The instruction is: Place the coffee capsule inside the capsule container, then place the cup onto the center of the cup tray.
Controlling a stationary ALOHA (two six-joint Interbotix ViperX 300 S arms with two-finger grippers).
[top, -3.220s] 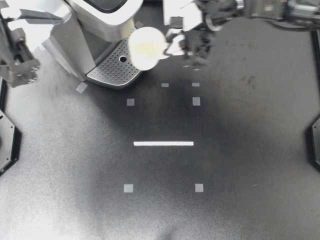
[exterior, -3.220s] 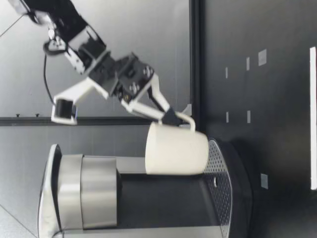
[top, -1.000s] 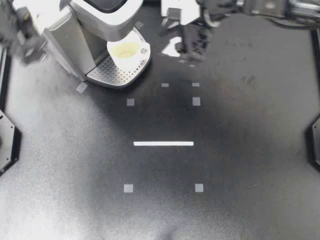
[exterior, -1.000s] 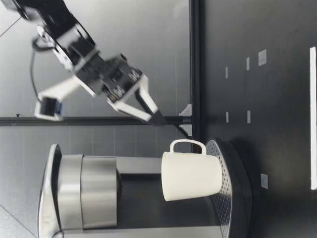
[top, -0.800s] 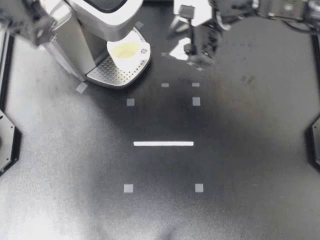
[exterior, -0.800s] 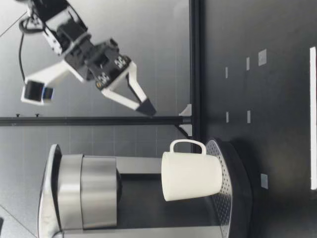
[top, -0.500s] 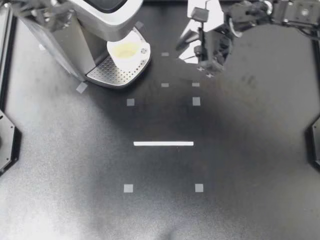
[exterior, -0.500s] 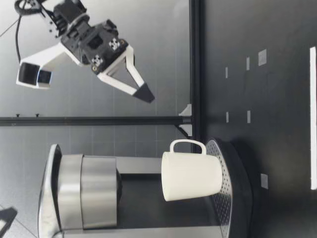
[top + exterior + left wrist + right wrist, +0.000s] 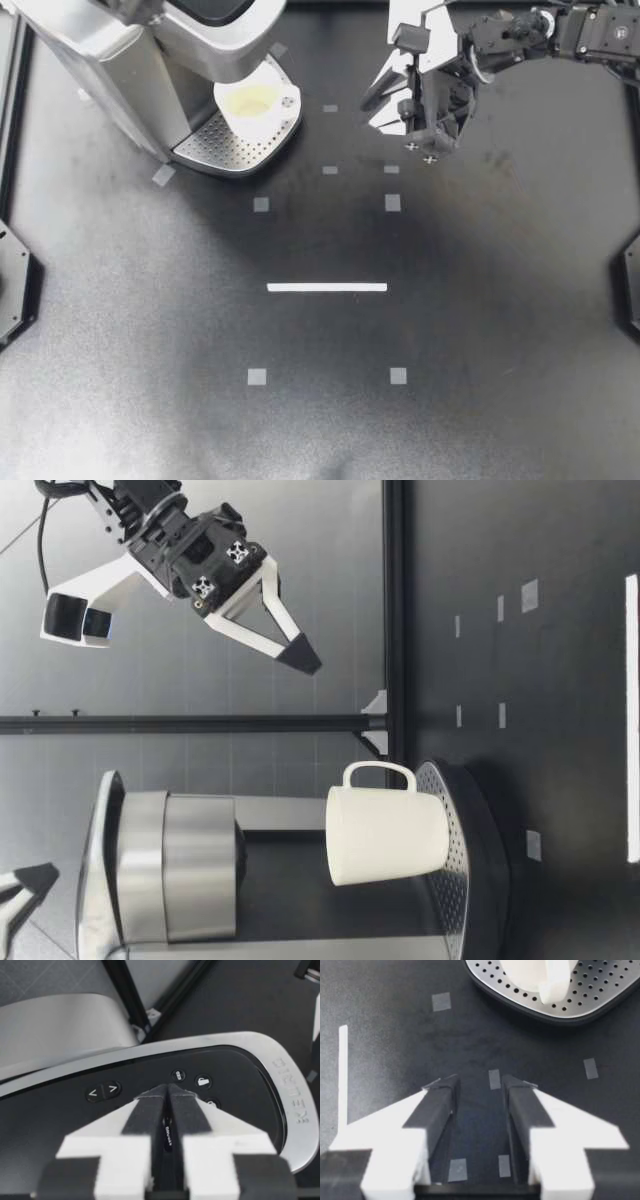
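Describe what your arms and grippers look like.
My right gripper has white, tapering fingers with black pads, on a black body with visible screws. A white camera block is mounted on it, and a black cable loops at the wrist. My left gripper shows the same white fingers with black pads.

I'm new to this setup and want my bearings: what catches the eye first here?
The white cup stands upright on the perforated tray of the silver coffee machine, on my left side of the table. My right gripper hangs open in the air beside it, holding nothing. Elsewhere the dark table shows only pale tape marks.
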